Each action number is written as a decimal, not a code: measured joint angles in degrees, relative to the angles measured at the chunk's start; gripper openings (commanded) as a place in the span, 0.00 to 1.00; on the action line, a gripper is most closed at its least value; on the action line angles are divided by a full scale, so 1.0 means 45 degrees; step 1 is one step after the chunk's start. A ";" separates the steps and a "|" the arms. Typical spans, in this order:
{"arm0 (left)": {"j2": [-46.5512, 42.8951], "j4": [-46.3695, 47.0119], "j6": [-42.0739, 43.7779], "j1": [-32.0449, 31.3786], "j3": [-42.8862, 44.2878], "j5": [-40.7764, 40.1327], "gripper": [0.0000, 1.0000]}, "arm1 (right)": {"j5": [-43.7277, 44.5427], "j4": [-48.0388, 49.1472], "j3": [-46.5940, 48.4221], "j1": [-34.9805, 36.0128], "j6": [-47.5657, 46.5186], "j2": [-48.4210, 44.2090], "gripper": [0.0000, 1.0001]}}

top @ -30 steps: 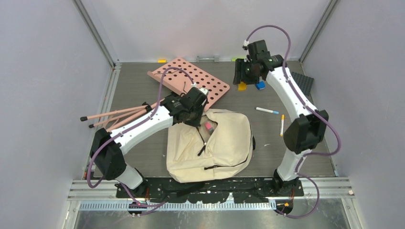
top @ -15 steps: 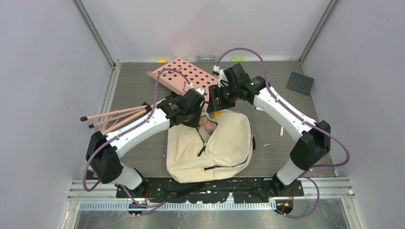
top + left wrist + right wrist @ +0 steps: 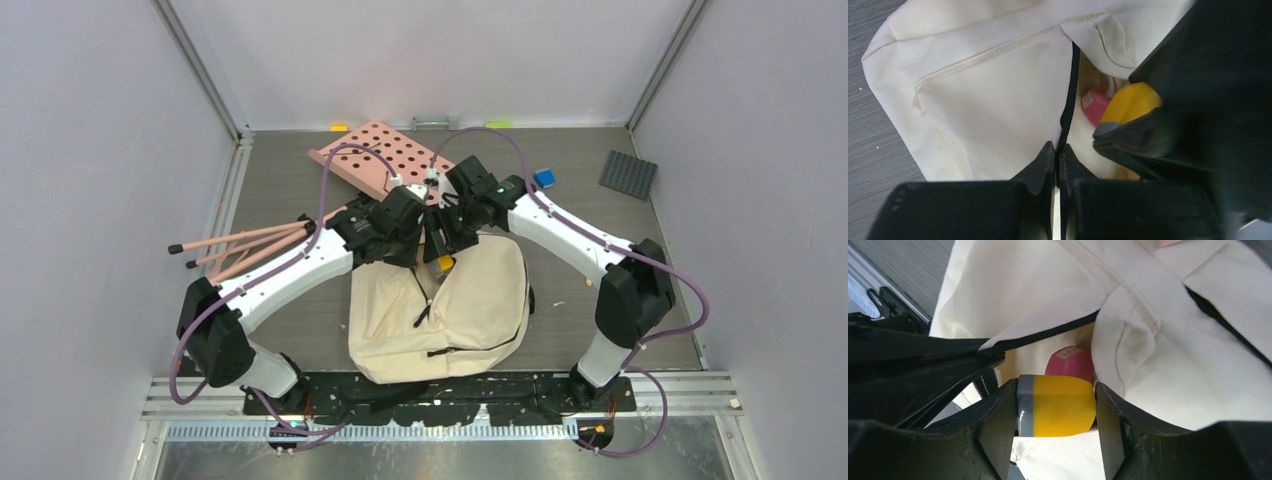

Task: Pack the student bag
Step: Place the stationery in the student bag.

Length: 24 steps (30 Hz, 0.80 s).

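In the left wrist view, the left fingers (image 3: 1040, 167) are clenched on the student bag (image 3: 988, 100), pinching the cream fabric right at the black zipper (image 3: 1071, 90) where the opening begins. Past them, inside the gap, lies a pink object (image 3: 1093, 106), and a yellow block (image 3: 1130, 102) sits at the mouth of the opening, carried by the dark bulk of the other arm.

In the right wrist view, the right fingers (image 3: 998, 427) are grasping the yellow block, one on each side, its grey end turned left. It hangs over the bag's open slit, just in front of the pink object. The left fingers show as a dark shape at the left, on the zipper edge.

From the top external view, the bag lies on the counter (image 3: 290, 190) in the middle, close to the arm bases, and both arms meet at its far edge. A pink perforated board (image 3: 385, 158) lies behind them, pink rods (image 3: 245, 243) to the left, and a blue block (image 3: 544, 179) and a dark studded mat (image 3: 629, 174) far right.
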 measured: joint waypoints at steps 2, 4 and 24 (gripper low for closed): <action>-0.0024 0.0005 0.0000 -0.0010 0.0000 0.0000 0.00 | -0.0039 0.0063 -0.0083 0.0194 -0.0019 0.0306 0.13; -0.0029 0.0024 0.0000 0.0000 0.0000 0.0000 0.00 | -0.0146 0.0151 -0.0087 0.0418 -0.0044 0.0709 0.13; -0.0083 -0.0136 0.0024 0.0015 -0.0019 -0.0078 0.00 | 0.0097 0.0204 -0.0092 0.0763 0.0053 0.1350 0.77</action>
